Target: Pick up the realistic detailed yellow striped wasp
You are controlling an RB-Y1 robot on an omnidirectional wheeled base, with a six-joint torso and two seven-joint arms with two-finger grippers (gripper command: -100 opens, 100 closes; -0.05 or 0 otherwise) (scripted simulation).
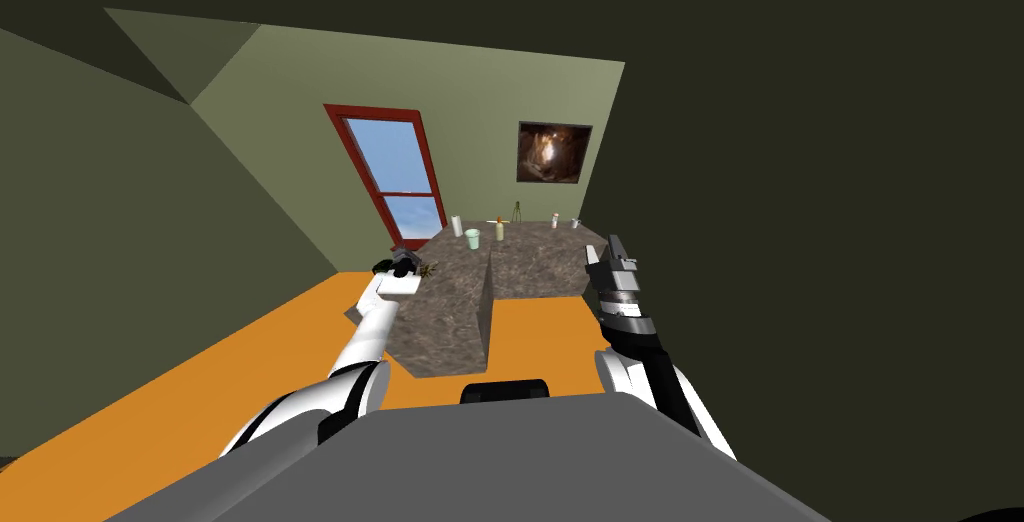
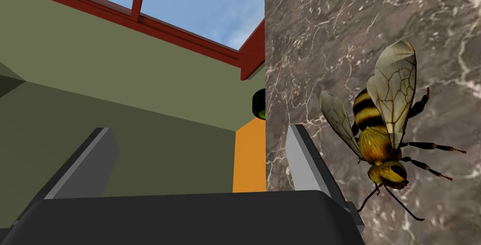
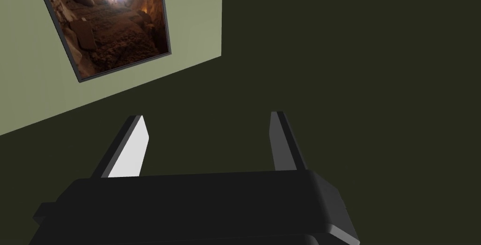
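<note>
Left gripper [image 2: 192, 162]: fingers fully spread, holding nothing. The wasp [image 2: 381, 129] lies on the marbled brown counter [image 2: 329, 31], near its edge. It is outside the finger span and just beside one finger [image 2: 303, 157], not between the blades. Right gripper [image 3: 206, 143]: likewise spread and empty, raised at the counter's right side.

Handling, as I judge it: the wasp is light, but its veined wings and thin legs look fragile. I would close across the striped abdomen and thorax and avoid the wings. The smooth stone may let it slide under a one-sided push.

The left wrist view gives the wasp's pose and its offset from my fingers. The head view reduces it to a speck at the counter's left edge, but places both arms and the small vessels [image 1: 472, 238] at the far edge.
</note>
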